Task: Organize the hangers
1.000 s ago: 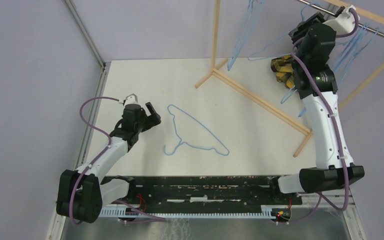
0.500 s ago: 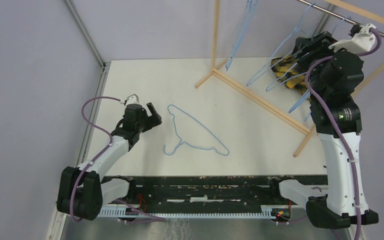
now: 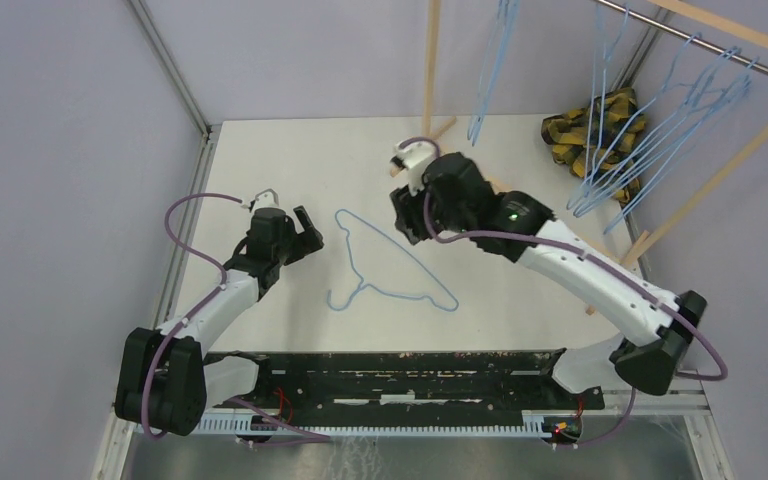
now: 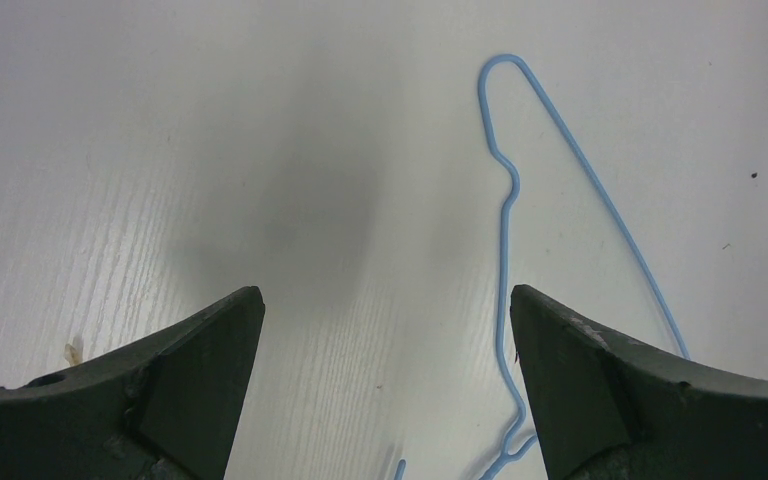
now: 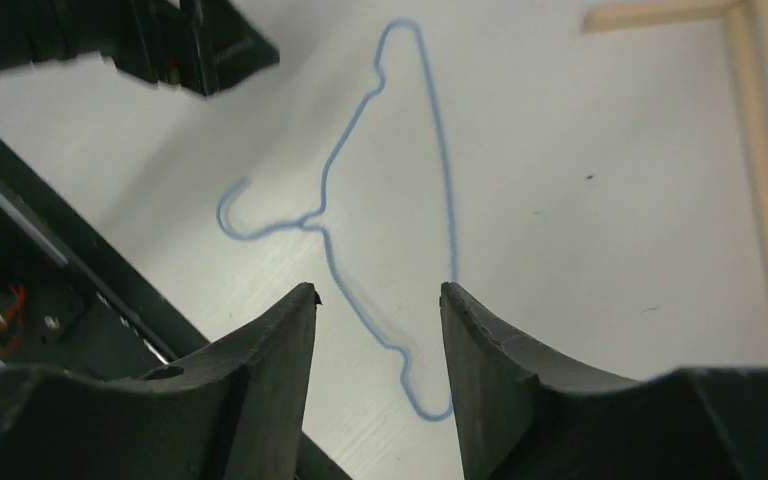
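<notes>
While the one loose light-blue wire hanger (image 3: 390, 268) lies flat on the white counter (image 3: 290, 160) between your two arms, neither hand holds anything. Your left hand (image 4: 385, 300) stands wide and empty just beside the hanger's narrow shoulder end. Your right hand (image 5: 375, 295) is high above the counter, about half apart. (The wire shows between its fingers in the wrist view, but it lies on the counter below them, ungripped.)

The other light-blue hangers (image 3: 650, 130) hang from the metal rail (image 3: 680, 38) at the far right, with a few more (image 3: 490, 60) higher on the rack. So I judge the flat one is the one left to hang. A wire lying flat offers little to pinch, and coming down square across a straight run looks the surest approach.

You have open counter all round the hanger, though its hook points toward the near edge. The pale wooden rack frame (image 3: 520, 200) runs its base bar diagonally close behind your right arm. Mind it — and the yellow-black plaid cloth (image 3: 575, 125) under the hung hangers — on the way up.
</notes>
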Controlling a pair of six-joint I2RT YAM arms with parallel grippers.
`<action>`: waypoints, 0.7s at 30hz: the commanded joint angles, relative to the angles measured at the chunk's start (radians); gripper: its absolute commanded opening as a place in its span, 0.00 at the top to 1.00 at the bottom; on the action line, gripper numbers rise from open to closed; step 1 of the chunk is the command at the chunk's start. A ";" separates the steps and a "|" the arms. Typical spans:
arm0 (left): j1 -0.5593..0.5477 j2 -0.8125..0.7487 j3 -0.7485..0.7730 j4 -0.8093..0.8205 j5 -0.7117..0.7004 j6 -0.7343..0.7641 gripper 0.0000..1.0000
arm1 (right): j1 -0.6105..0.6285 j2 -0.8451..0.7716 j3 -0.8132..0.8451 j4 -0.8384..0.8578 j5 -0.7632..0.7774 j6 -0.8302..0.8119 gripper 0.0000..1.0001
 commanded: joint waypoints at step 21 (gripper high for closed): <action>-0.002 0.013 0.021 0.026 -0.014 -0.038 0.00 | 0.145 0.432 -0.354 0.221 -0.009 -0.159 0.48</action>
